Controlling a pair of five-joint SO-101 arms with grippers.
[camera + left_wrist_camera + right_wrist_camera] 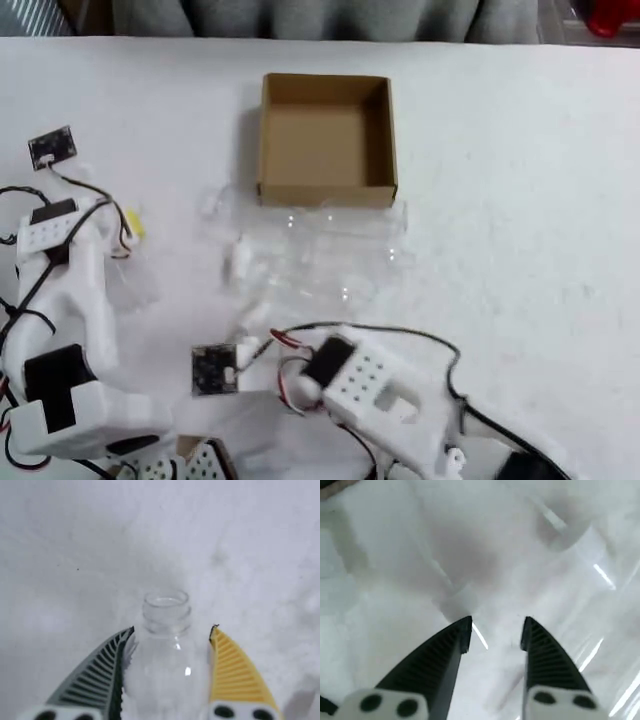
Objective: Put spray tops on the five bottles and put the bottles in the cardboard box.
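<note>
Now left gripper (172, 628) pinches uncapped bottle (165, 611), neck pointing away, well left of box (327, 192); right gripper (496, 621) spread, nearer box.

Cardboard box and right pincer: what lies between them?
In the high view, clear bottles lie on the table between the cardboard box and the right pincer; the right wrist view shows clear plastic just ahead of it.
</note>
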